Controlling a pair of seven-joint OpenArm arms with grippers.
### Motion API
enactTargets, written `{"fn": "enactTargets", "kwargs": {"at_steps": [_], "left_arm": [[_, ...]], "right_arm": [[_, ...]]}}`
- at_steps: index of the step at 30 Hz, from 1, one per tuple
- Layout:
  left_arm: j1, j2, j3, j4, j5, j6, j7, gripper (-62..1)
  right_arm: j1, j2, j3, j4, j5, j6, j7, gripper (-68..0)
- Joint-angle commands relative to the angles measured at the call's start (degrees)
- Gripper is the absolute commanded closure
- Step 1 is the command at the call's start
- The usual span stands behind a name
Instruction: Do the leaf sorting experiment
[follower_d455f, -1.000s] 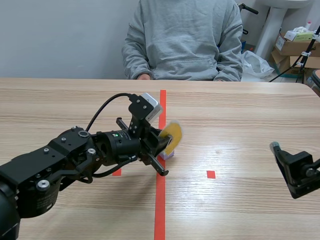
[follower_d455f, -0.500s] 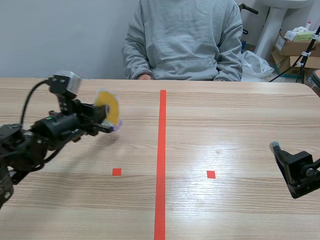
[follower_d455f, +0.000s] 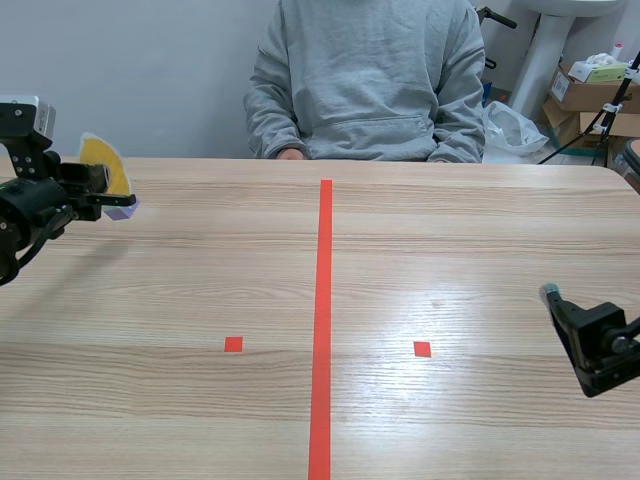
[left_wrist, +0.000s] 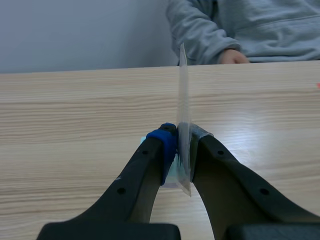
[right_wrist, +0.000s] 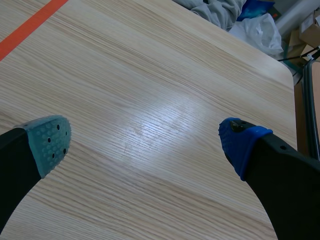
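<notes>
Yellow leaf card: clear laminated sheet w/ yellow leaf inside, held upright at far-left side of table, near the far edge. It appears clear of the tabletop, w/ a shadow on the wood below the arm.

Left gripper: fingers pressed onto the card's lower edge, one each side. In the wrist view the card is edge-on, rising straight up from between the fingertips. Blue pad bears on one face; the opp. pad is mostly hidden behind the sheet. Card's bottom corner pokes out just below the grip pt.

Right gripper: fingers spread wide, nothing between them, only bare wood grain. In the scene view it sits low at the right side of the table, well apart from the card and from the centre tape line.

Person in grey hooded top is seated across the table, one hand at the far edge. Cardboard boxes stand in the room's back-right corner.
</notes>
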Motion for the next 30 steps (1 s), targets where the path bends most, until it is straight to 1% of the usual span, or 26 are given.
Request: {"fn": "enactTargets", "kwargs": {"at_steps": [1,3,6,8,10,13,16,18,20,23,27,29,30], "left_arm": [[-4.2,-0.3,0.2,-2.3,0.2,1.2,-1.1,-4.0],[-7.7,-0.3,0.2,-6.7,2.6,2.2,-1.3,-4.0],[-11.3,-0.4,0.2,-12.6,5.5,4.7,-1.6,-4.0],[-12.6,-0.5,0.2,-15.8,6.8,5.3,-2.0,-4.0],[-12.8,-0.5,0.2,-17.7,7.1,6.4,-2.1,-4.0],[-12.6,-0.5,0.2,-19.1,7.2,6.8,-2.2,-4.0],[-12.6,-0.5,0.2,-19.6,7.3,8.3,-1.9,-4.0],[-12.4,-0.5,0.2,-19.6,8.6,8.4,-1.9,-4.0],[-12.1,-0.5,0.2,-19.6,9.7,9.4,-1.9,-4.0],[-11.5,-0.5,0.2,-19.6,10.6,11.0,-1.5,-4.0],[-10.7,-0.5,0.2,-19.6,11.5,11.2,-1.9,-4.1],[-10.7,-0.5,0.2,-19.6,11.5,11.2,-1.9,-5.5],[-10.7,-0.5,0.2,-19.6,11.5,11.2,-1.9,-8.2]], "right_arm": [[0.0,1.0,0.2,0.2,0.0,-0.4,0.5,-60.8],[0.0,1.0,0.2,0.2,0.0,-0.4,0.4,-60.8],[0.0,1.0,0.2,0.2,0.0,-0.4,0.4,-60.8],[0.0,1.0,0.2,0.2,0.0,-0.4,0.4,-60.8],[0.0,1.0,0.2,0.2,0.0,-0.4,0.4,-60.8],[0.0,1.0,0.2,0.2,0.0,-0.4,0.4,-60.8],[0.0,1.0,0.2,0.2,0.0,-0.4,0.4,-60.8],[0.0,1.0,0.2,0.2,0.0,-0.4,0.4,-60.8],[0.0,0.9,0.2,0.2,0.0,-0.4,0.4,-60.8],[0.0,0.9,0.2,0.2,0.0,-0.4,0.4,-60.8],[0.0,0.9,0.2,0.2,0.0,-0.4,0.4,-60.8],[0.0,0.9,0.2,0.2,0.0,-0.4,0.4,-60.8],[0.0,0.9,0.2,0.2,0.0,-0.4,0.4,-60.8]]}}
